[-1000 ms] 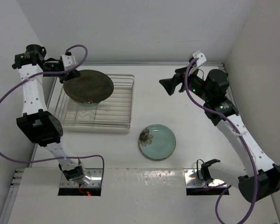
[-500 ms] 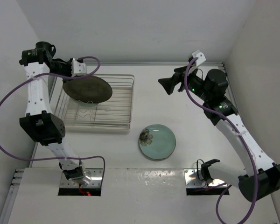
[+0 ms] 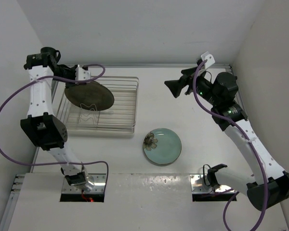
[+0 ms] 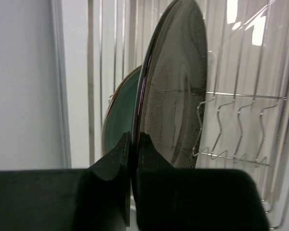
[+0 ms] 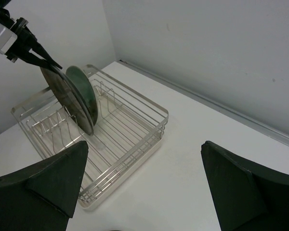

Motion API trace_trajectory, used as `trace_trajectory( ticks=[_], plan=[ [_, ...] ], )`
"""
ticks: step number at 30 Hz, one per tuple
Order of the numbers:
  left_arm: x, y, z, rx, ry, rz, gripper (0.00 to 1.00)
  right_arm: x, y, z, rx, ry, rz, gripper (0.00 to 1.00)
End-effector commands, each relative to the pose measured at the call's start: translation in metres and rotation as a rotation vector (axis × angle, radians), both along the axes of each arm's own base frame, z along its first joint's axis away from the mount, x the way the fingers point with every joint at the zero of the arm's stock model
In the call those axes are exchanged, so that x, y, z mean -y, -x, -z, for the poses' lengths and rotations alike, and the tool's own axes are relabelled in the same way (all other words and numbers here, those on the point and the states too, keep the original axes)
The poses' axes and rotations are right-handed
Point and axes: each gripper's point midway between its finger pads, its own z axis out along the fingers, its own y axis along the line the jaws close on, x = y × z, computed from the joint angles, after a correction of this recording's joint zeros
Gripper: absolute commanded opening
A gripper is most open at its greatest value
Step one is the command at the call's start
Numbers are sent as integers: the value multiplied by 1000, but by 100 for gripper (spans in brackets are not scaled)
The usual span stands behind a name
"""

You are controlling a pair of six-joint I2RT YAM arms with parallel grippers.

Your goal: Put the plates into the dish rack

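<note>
My left gripper [image 3: 75, 77] is shut on the rim of the dark brown plate [image 3: 89, 95], held tilted over the dish rack [image 3: 126, 115]; its lower part seems to reach down among the dividers. In the left wrist view the brown plate [image 4: 176, 91] stands on edge with a mint-green plate [image 4: 119, 115] standing right behind it in the rack. Both also show in the right wrist view, brown plate [image 5: 62, 94] and green plate [image 5: 85, 91]. A second mint-green plate [image 3: 163, 146] with a flower mark lies flat on the table. My right gripper [image 3: 174, 88] is open and empty, high above the table.
The rack's wavy wire dividers [image 4: 231, 130] stand in front of the brown plate, by its lower edge. White walls close in the table on the left, back and right. The rack sits at the back left corner, its front rim [image 5: 130, 159] facing the open table.
My left gripper has moved right and lowered the already tilted brown plate a little, turning it slightly steeper. The right arm has barely moved.
</note>
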Motion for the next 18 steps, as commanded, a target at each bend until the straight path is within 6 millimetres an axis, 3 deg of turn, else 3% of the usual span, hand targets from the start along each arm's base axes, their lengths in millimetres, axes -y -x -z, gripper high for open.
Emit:
trace_trajectory(
  ticks=[1, 5, 9, 14, 18],
  plan=[
    [-20, -39, -24, 229, -37, 20, 5, 3, 6, -25, 85, -13, 8, 99],
    [-27, -47, -23, 235, -22, -28, 12, 3, 4, -25, 81, -12, 14, 99],
    [-41, -61, -25, 275, -34, -107, 27, 2, 0, -17, 48, -6, 16, 99],
    [-49, -71, -26, 287, -18, -188, 43, 0, -8, 6, -67, 26, 25, 99],
    [-49, -71, -32, 297, -5, -208, 48, -1, -9, 19, -113, 28, 26, 99]
  ],
)
